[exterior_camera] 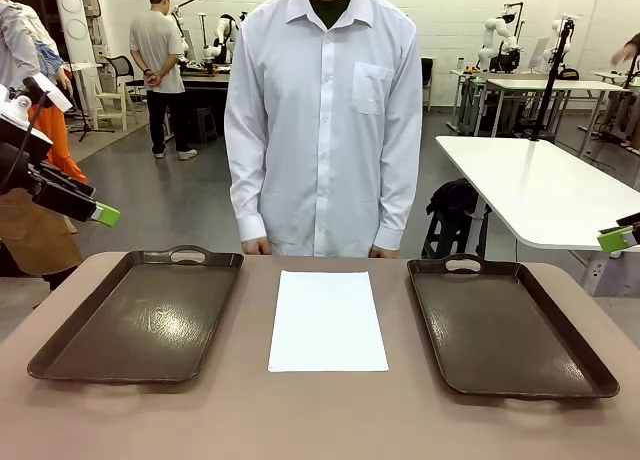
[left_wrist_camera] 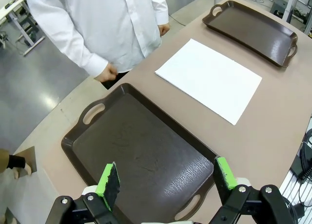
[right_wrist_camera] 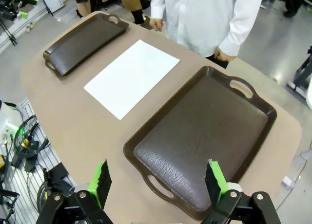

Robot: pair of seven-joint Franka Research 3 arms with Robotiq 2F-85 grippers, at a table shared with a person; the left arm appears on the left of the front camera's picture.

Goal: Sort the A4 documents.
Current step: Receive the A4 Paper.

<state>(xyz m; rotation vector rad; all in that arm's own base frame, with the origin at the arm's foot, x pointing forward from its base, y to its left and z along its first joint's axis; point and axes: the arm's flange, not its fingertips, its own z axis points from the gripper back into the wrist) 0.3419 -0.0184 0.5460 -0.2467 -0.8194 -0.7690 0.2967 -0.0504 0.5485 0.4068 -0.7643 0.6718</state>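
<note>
White A4 documents (exterior_camera: 328, 321) lie flat in the middle of the brown table, between two dark brown trays; they also show in the left wrist view (left_wrist_camera: 208, 78) and the right wrist view (right_wrist_camera: 132, 76). My left gripper (exterior_camera: 100, 214) hangs open, high off the table's left edge, above the left tray (exterior_camera: 140, 318). In its own view the left gripper (left_wrist_camera: 165, 179) has nothing between its green pads. My right gripper (exterior_camera: 618, 238) is at the far right edge, and in its own view the right gripper (right_wrist_camera: 158, 180) stands open and empty above the right tray (right_wrist_camera: 204, 131).
A person in a white shirt (exterior_camera: 325, 110) stands at the far side of the table, hands (exterior_camera: 257, 246) resting at its edge. Both trays hold nothing. A white table (exterior_camera: 540, 185) stands behind on the right.
</note>
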